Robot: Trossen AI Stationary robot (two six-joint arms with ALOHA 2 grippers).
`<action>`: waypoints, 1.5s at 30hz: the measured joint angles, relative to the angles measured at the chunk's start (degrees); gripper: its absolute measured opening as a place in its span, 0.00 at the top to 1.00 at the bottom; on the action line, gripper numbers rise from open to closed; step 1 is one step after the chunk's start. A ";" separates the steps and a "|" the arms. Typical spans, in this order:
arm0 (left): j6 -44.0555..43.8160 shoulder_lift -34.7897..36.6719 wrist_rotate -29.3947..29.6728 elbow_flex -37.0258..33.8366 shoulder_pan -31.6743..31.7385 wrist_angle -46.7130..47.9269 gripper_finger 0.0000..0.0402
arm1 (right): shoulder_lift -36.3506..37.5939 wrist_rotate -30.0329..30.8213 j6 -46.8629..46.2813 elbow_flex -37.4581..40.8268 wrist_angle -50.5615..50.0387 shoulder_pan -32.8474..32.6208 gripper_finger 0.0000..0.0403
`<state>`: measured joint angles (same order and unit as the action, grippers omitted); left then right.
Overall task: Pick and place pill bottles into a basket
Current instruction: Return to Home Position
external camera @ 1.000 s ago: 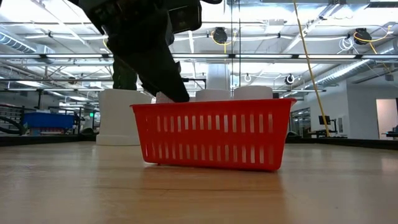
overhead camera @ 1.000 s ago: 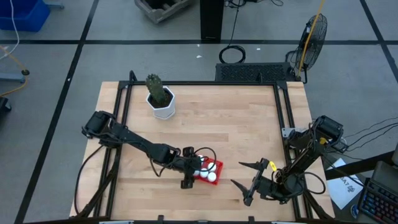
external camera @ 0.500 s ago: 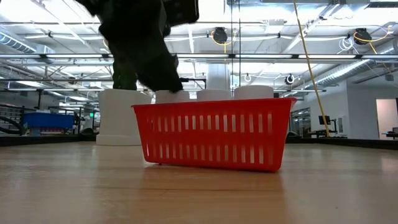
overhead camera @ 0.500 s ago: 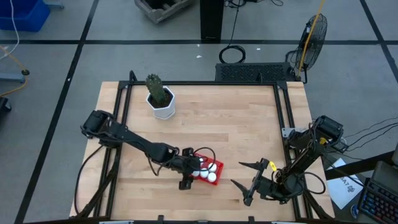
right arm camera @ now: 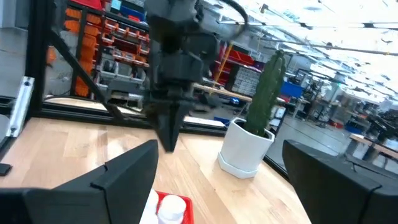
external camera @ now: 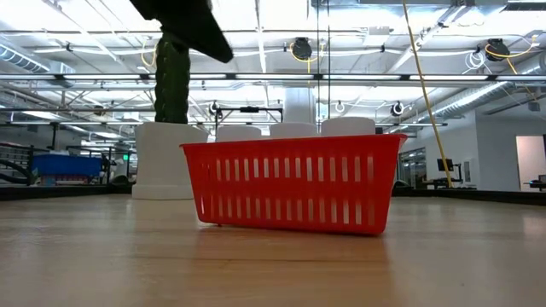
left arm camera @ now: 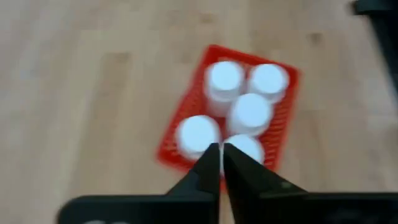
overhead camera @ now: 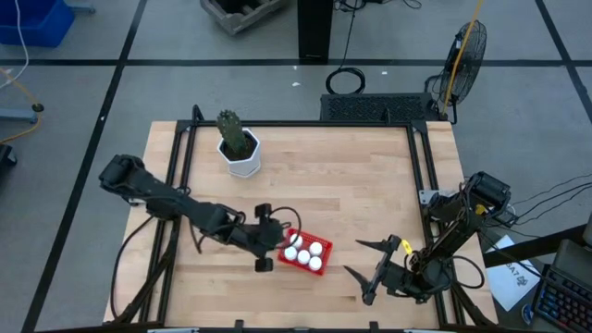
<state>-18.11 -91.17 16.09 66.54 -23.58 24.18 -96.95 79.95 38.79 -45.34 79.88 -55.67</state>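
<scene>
The left jaws are pressed together with only a hairline between their tips, and they grip nothing. In the left wrist view those tips hang over the near rim of the basket (left arm camera: 163, 149). In the high view they sit just beside the basket (overhead camera: 326, 246), on the side turned away from the right arm. The low view shows only a dark tip of the left arm (external camera: 192, 21), well above the basket (external camera: 290, 183) and clear of it.

All five pill bottles (overhead camera: 302, 256) stand upright inside the basket, packed close together with their round white tops showing (left arm camera: 249, 112). From table height, three of these tops (external camera: 293, 130) rise above the red rim. The basket rests flat on the table (overhead camera: 351, 185), near its front edge.

The left arm (overhead camera: 176, 203) stretches away from the basket towards the table's left side.

The right jaws are spread wide and empty. They are well apart from the basket, on its other side near the front edge, and they point towards it. The right arm (overhead camera: 435, 250) is folded behind them. Its wrist view catches a corner of the basket (right arm camera: 163, 199) with two bottle tops in it, one partly hidden by the finger.

Behind the basket, towards the far edge, stands a white pot (overhead camera: 244, 157) with a cactus (external camera: 171, 81)
</scene>
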 joint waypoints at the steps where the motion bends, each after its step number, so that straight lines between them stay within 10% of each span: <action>1: -0.57 0.39 2.10 0.00 -0.64 1.09 0.97 | 0.00 1.31 -0.02 0.00 0.02 0.00 0.17; 5: -2.89 0.50 8.98 -0.24 -4.67 3.93 0.97 | 0.00 9.99 -0.31 0.36 -0.33 0.19 0.17; 10: -4.32 1.01 11.58 -5.88 -8.78 -3.05 0.99 | 0.04 5.27 -6.08 3.39 0.35 0.05 0.30; 19: -3.70 11.05 12.47 -22.22 -13.69 -26.05 0.99 | 0.56 -19.91 -26.29 13.08 -0.81 5.79 0.95; 27: 2.22 26.28 12.47 -36.88 -16.39 -41.41 0.97 | 11.69 -51.60 -45.02 19.57 -15.66 19.28 1.00; 45: 13.89 57.85 19.06 -54.43 -16.56 -44.97 0.96 | 59.79 -58.85 -42.19 44.11 -27.11 30.76 1.00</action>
<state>-4.22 -33.32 35.14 12.12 -40.14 -20.79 -37.16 21.11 -3.40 -1.23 52.77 -24.91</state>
